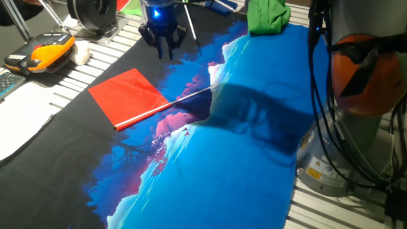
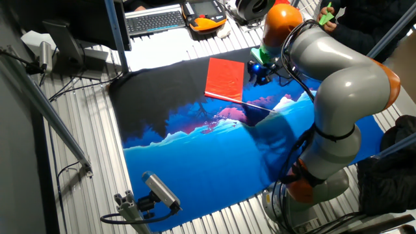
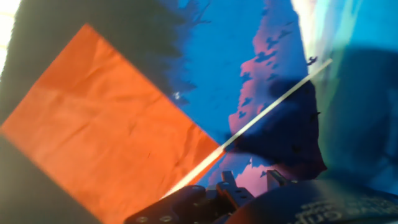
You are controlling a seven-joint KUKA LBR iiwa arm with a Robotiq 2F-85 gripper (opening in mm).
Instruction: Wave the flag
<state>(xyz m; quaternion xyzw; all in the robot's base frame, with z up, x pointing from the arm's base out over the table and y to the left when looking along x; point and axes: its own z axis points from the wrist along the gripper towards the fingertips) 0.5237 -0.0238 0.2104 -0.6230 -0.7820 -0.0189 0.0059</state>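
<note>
The big printed cloth (image 1: 241, 159) lies closest in one fixed view. It is blue at the near end, with pink and white shapes in the middle and black at the far side. It covers most of the worktop (image 1: 114, 48), which has long grey ribs.

The flag (image 1: 130, 95) lies flat on the black part of the cloth. Its red cloth is a plain rectangle. Its thin white stick (image 1: 191, 95) runs along one edge of the red and pokes out over the pink and blue part. Nothing is touching the flag.

The gripper (image 1: 164, 43) hangs in the air just past the flag's far side, with a blue light shining above it. Its dark fingers (image 1: 172, 48) point down and stand a little apart, with nothing between them. So the gripper is spread and empty.

In the hand view, the red flag (image 3: 106, 130) fills the left side, and the white stick (image 3: 267, 106) crosses to the upper right.

A green cloth bundle (image 1: 267, 14) sits at the far edge of the blue cloth. An orange and black device (image 1: 41, 54) rests on the worktop to the left, well apart from the flag. In the other fixed view, the grey arm (image 2: 338, 84) bends over the cloth.
</note>
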